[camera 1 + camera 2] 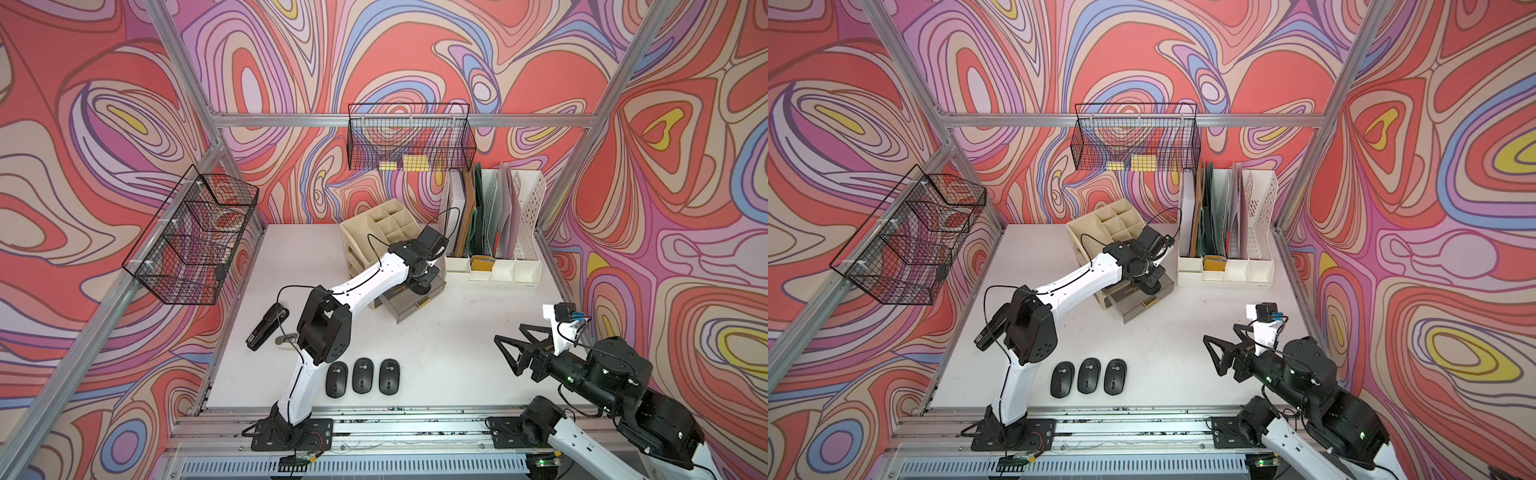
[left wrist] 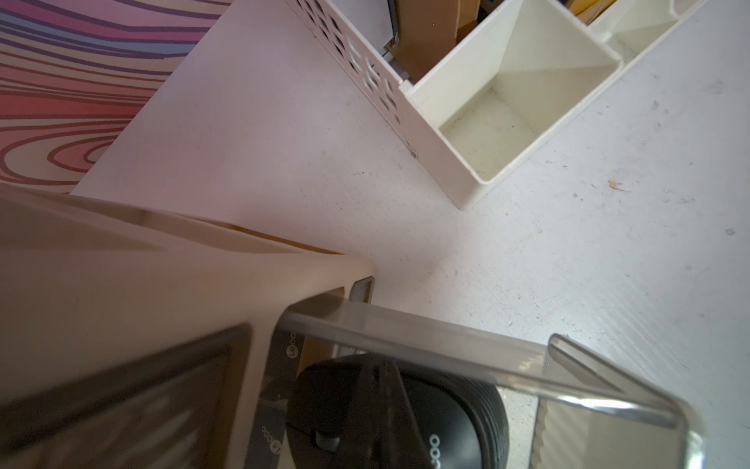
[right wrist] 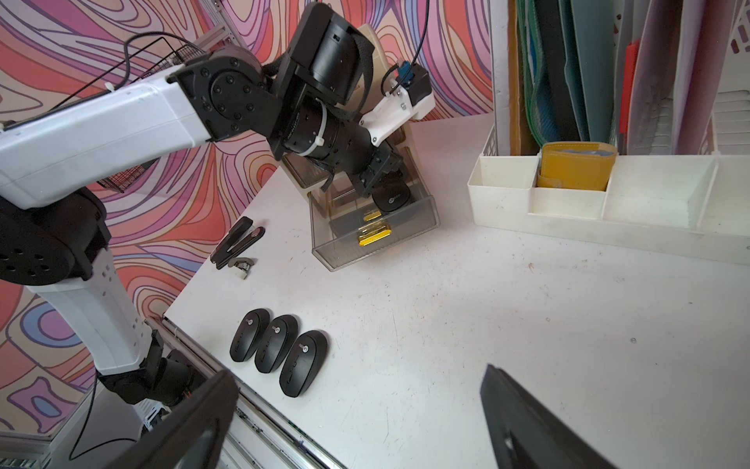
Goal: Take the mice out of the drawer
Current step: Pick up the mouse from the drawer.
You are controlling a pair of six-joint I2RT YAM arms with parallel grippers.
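Three black oval mice lie side by side near the table's front edge (image 1: 336,379) (image 1: 363,375) (image 1: 389,376), also in the right wrist view (image 3: 276,343). A smoky clear drawer (image 1: 409,311) (image 3: 373,243) stands pulled out of the beige organizer (image 1: 374,224). My left gripper (image 1: 419,286) (image 3: 385,182) reaches down over the drawer, shut above a fourth mouse (image 3: 391,201) (image 2: 446,422). In the left wrist view its dark fingers (image 2: 381,406) lie pressed together across that mouse. My right gripper (image 1: 505,353) (image 3: 359,377) hovers open and empty over the table's front right.
A black stapler (image 1: 266,326) and a small metal piece (image 1: 286,340) lie at the left. A white file rack (image 1: 494,232) with folders stands at the back right. Wire baskets hang on the left wall (image 1: 195,237) and back wall (image 1: 411,137).
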